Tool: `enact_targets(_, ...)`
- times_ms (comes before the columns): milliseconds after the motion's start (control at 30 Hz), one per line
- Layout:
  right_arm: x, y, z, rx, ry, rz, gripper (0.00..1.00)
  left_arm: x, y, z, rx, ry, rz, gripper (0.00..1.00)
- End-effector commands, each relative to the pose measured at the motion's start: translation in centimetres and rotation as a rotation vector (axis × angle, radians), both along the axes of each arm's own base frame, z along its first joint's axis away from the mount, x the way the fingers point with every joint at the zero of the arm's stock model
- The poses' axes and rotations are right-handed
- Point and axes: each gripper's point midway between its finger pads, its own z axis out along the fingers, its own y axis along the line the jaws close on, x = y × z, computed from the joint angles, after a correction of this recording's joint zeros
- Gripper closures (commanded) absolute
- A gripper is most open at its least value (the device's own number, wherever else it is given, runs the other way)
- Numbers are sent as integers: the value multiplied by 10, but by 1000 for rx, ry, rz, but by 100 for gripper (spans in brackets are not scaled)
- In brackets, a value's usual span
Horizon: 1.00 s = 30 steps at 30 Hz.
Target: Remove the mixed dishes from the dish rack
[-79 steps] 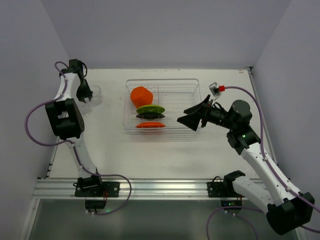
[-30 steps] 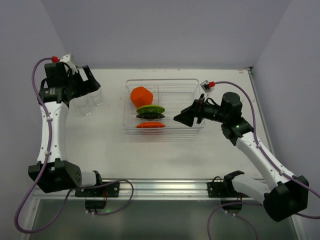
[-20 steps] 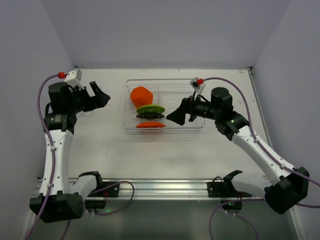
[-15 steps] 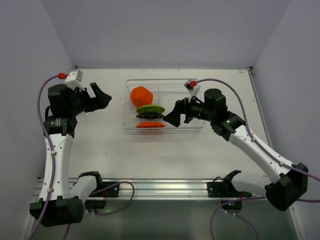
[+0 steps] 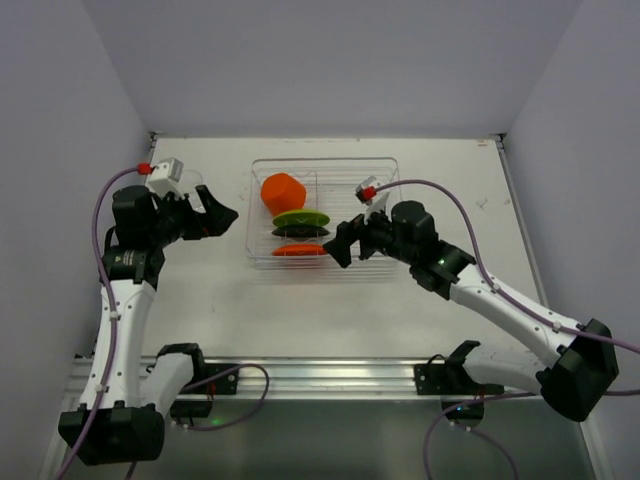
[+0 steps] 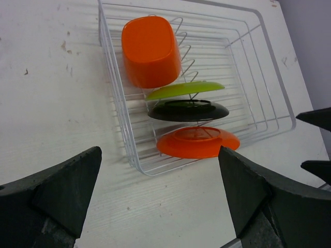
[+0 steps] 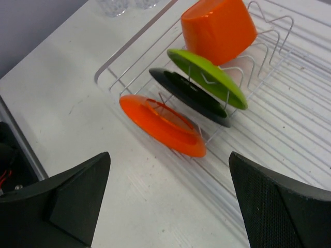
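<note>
The dish rack (image 5: 385,166), a clear tray with wire dividers, stands at mid-table. In its left half lie an orange faceted cup (image 5: 283,192) on its side, then a lime-green plate (image 5: 301,218), a black plate (image 5: 301,232) and an orange plate (image 5: 300,250), all leaning on the wires. My left gripper (image 5: 222,212) hovers open just left of the rack, empty. At the rack's front, right of the orange plate, my right gripper (image 5: 338,242) is also open and empty. The left wrist view shows the cup (image 6: 151,50) and the orange plate (image 6: 198,142). Clear tumblers (image 7: 119,6) stand on the table left of the rack.
The rack's right half (image 6: 227,62) holds only bare wires. White walls close off the table on the left, back and right. The arm bases sit on the metal rail (image 5: 320,375) at the near edge.
Both arms have swung in toward the rack. The left gripper moved right, away from the tumblers, and the right gripper moved left toward the orange plate. The left gripper opened wide, and the right stayed open.
</note>
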Motion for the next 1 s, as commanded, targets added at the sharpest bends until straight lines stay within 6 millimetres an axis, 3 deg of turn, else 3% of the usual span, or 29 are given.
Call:
enact_targets(0, 21, 4, 4, -98, -14, -33, 1, -4, -10, 13, -29, -68, -44, 0)
enact_targets(167, 17, 17, -7, -137, -61, 18, 1, -8, -9, 4, -15, -60, -47, 0)
enact_targets(433, 12, 19, -17, -214, -181, 17, 1, -9, -11, -1, -15, -48, -59, 0)
enact_targets(667, 5, 27, -10, -185, -252, 35, 1, -10, -10, 0, -13, -54, -55, 0)
enact_targets(967, -1, 36, -16, -221, -286, 60, 14, -10, -10, -2, -13, -50, -57, 0)
